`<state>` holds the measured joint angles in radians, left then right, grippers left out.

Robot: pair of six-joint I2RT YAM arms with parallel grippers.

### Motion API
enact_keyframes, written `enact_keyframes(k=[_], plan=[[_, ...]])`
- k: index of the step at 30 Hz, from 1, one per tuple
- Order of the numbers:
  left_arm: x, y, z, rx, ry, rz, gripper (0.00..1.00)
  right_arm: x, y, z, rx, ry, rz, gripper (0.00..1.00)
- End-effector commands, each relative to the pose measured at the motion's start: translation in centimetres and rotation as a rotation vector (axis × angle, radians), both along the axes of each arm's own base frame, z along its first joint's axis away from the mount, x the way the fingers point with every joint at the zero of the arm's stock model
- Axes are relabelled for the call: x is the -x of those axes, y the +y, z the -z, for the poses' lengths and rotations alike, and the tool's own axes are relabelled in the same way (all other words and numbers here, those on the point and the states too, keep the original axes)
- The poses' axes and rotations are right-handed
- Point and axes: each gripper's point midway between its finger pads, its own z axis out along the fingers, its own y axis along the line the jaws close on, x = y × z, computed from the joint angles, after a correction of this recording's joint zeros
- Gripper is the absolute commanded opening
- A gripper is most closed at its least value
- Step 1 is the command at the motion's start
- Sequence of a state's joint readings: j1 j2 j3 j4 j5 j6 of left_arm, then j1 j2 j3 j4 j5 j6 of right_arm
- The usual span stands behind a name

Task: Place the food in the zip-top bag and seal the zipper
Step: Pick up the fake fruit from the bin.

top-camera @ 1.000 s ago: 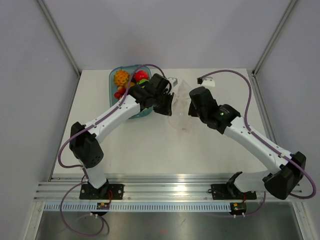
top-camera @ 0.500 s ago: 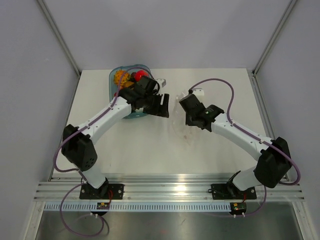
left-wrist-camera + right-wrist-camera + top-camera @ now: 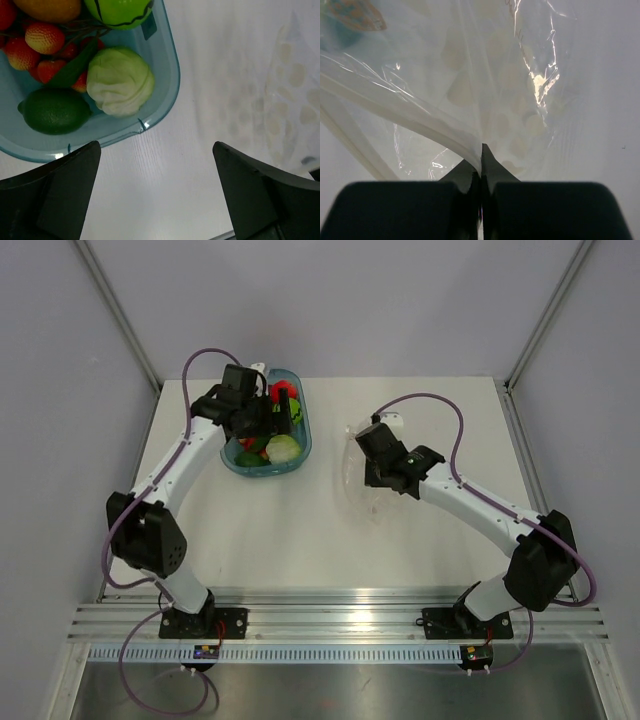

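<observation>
**Fig.** The left end effector [image 3: 156, 192], jaws wide and empty, hangs over the rim of the blue tray [image 3: 171, 75]. The tray holds the food [image 3: 50, 70], including a cabbage [image 3: 120, 81], a lime [image 3: 54, 111] and a green watermelon [image 3: 117, 10]. The right end effector [image 3: 481, 152], jaws closed, pinches a fold of the zip-top bag [image 3: 470, 75], which hangs slack over the bench [image 3: 165, 165], apart from the tray. The toys appear light, rigid and smooth, so a grasp across the widest part seems safest. The film looks limp and slippery and is probably best held by its thicker mouth edge.
</observation>
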<state>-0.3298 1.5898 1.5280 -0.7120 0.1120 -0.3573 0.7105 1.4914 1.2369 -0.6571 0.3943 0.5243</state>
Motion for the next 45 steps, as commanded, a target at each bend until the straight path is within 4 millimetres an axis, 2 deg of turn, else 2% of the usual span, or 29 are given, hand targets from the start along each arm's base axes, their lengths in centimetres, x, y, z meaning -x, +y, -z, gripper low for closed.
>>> enact_keyframes(k=[1, 2, 3, 4, 5, 6, 7, 8, 9, 10, 12, 13, 15, 16, 17, 19, 22, 30, 35, 37, 39, 41, 42, 43, 44, 45], plan=[[-4.9, 0.2, -0.8, -0.007, -0.064, -0.086, 0.99, -1.2, 1.4, -2.3, -0.07, -0.051, -0.014, 0.0], [-6.1, 0.1, 0.7, -0.025, -0.04, -0.09, 0.99, -1.2, 1.5, -2.4, -0.074, -0.05, -0.017, 0.0], [-6.8, -0.1, 0.7, -0.03, -0.045, -0.089, 0.99, -1.3, 1.6, -2.4, -0.074, -0.05, -0.017, 0.0], [-8.0, -0.3, -0.5, -0.028, -0.08, -0.088, 0.99, -1.2, 1.6, -2.4, -0.078, -0.049, -0.02, 0.0], [-8.7, -0.3, -0.4, -0.041, -0.085, -0.088, 0.99, -1.2, 1.7, -2.4, -0.079, -0.048, -0.023, 0.0], [-9.6, -0.5, 0.8, -0.059, -0.072, -0.08, 0.99, -1.3, 1.7, -2.6, -0.084, -0.049, -0.022, 0.0], [-10.5, -0.6, -0.3, -0.072, -0.104, -0.068, 0.99, -1.2, 1.9, -2.6, -0.087, -0.047, -0.027, 0.0], [-11.3, -0.3, -0.4, -0.099, -0.119, -0.082, 0.99, -1.3, 1.9, -2.7, -0.088, -0.051, -0.029, 0.0], [-12.1, -0.3, 1.1, -0.127, -0.099, -0.075, 0.99, -1.3, 1.9, -2.7, -0.088, -0.049, -0.032, 0.0], [-13.0, -0.3, 0.1, -0.142, -0.132, -0.067, 0.99, -1.3, 2.0, -3.0, -0.091, -0.054, -0.035, 0.0], [-14.0, -0.4, 0.9, -0.168, -0.135, -0.049, 0.99, -1.4, 2.2, -3.0, -0.093, -0.054, -0.041, 0.0], [-14.7, -0.5, 2.3, -0.195, -0.123, -0.025, 0.99, -1.5, 2.3, -3.3, -0.098, -0.058, -0.044, 0.0], [-15.7, -0.6, 2.0, -0.216, -0.143, -0.012, 0.99, -1.6, 2.5, -3.3, -0.098, -0.056, -0.049, 0.0], [-16.0, -0.6, 3.7, -0.247, -0.117, 0.012, 0.99, -1.7, 2.6, -3.2, -0.097, -0.054, -0.051, 0.0], [-16.3, -0.8, 3.5, -0.25, -0.127, 0.03, 0.99, -1.7, 2.7, -3.4, -0.103, -0.059, -0.052, 0.0], [-16.6, -0.8, 5.1, -0.281, -0.104, 0.057, 0.99, -1.8, 2.8, -3.2, -0.103, -0.053, -0.055, 0.0], [-16.9, -0.7, 5.6, -0.306, -0.107, 0.08, 0.99, -1.8, 3.0, -2.7, -0.101, -0.044, -0.057, 0.0], [-17.1, -1.4, 8.7, -0.337, -0.071, 0.108, 0.99, -1.8, 3.1, -2.5, -0.104, -0.038, -0.059, 0.0], [-17.4, -1.8, 9.5, -0.342, -0.066, 0.108, 0.98, -1.8, 3.1, -2.6, -0.105, -0.042, -0.061, 0.0], [-17.3, -2.0, 9.8, -0.337, -0.058, 0.11, 0.93, -1.9, 3.2, -2.5, -0.105, -0.042, -0.063, 0.0], [-17.2, -2.0, 9.8, -0.336, -0.056, 0.11, 0.83, -1.8, 3.3, -2.3, -0.105, -0.036, -0.066, 0.0], [-17.0, -2.0, 9.1, -0.333, -0.063, 0.105, 0.76, -1.8, 3.3, -2.3, -0.105, -0.036, -0.066, 0.0], [-16.7, -1.8, 9.2, -0.334, -0.056, 0.101, 0.69, -1.9, 3.3, -2.3, -0.107, -0.037, -0.065, 0.0], [-16.5, -1.7, 7.7, -0.324, -0.083, 0.092, 0.65, -1.9, 3.3, -2.2, -0.104, -0.035, -0.066, 0.0], [-16.4, -1.7, 7.1, -0.318, -0.094, 0.088, 0.63, -1.9, 3.3, -2.3, -0.105, -0.036, -0.066, 0.0], [-15.7, -1.5, 7.8, -0.319, -0.074, 0.087, 0.56, -1.9, 3.3, -2.3, -0.107, -0.037, -0.065, 0.0]])
